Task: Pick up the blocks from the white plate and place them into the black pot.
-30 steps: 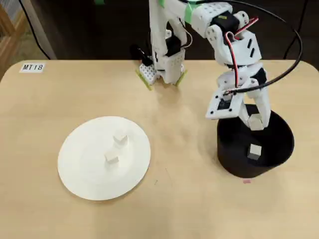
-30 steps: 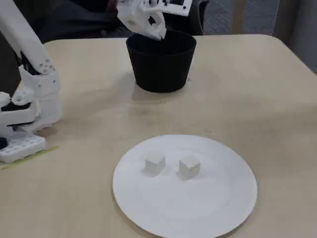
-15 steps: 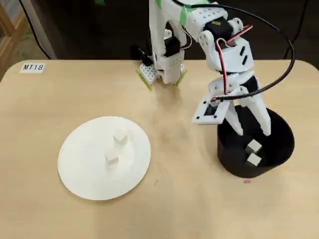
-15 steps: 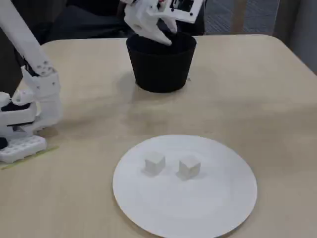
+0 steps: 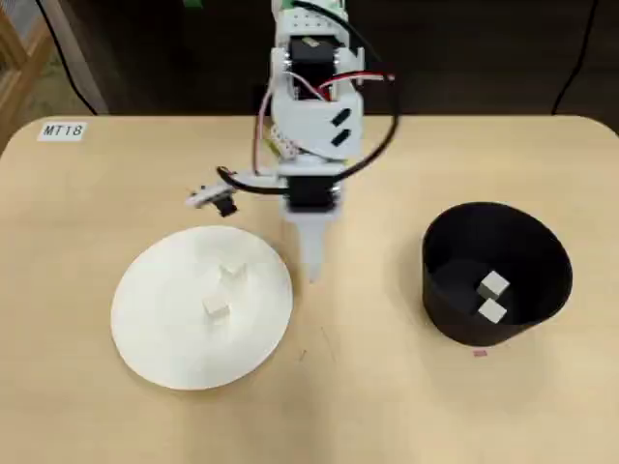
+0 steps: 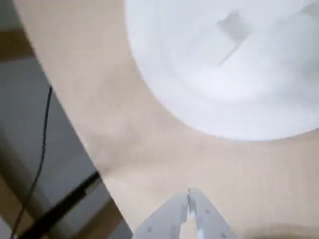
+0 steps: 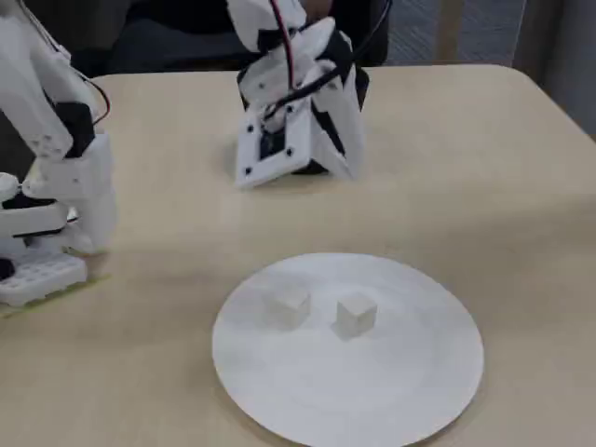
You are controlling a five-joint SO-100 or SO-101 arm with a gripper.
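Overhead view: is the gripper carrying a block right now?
No. The gripper is shut and empty, between the white plate and the black pot.

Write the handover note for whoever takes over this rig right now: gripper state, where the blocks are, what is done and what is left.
Gripper: shut and empty, hanging over bare table just right of the white plate in the overhead view; the wrist view shows the fingertips together.
Black pot: at the right of the overhead view, with two blocks inside.
White plate: two blocks on it, apart from each other and near its middle.
Done: two of four blocks are in the pot.
Left: open the gripper, pick up each plate block and drop it in the pot.
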